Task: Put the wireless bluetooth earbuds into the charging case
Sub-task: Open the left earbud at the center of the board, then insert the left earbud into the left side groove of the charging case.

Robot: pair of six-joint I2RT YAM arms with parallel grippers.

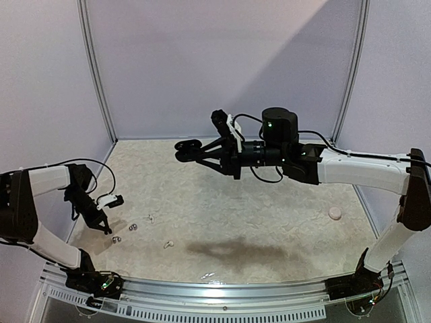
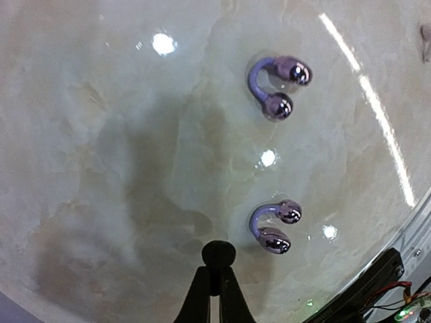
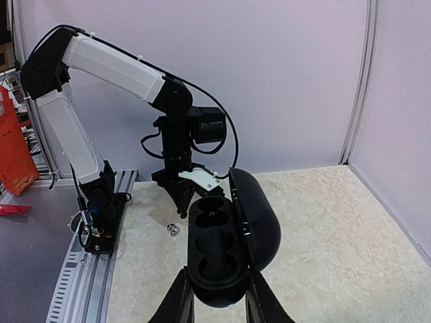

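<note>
Marble worktop (image 2: 101, 168). Purple earbuds (image 2: 273, 229): tiny, probably light, slick; pinch the arch. Left gripper (image 2: 216, 276) clenches black earbud (image 2: 219, 254); right gripper (image 3: 221, 303) grasps charging case (image 3: 222, 249).

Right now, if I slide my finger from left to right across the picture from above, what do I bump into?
Left pincer pinching a black earbud → two purple earbuds → white earbud → open charging case, held up by the right pincer → small pale round thing.
</note>
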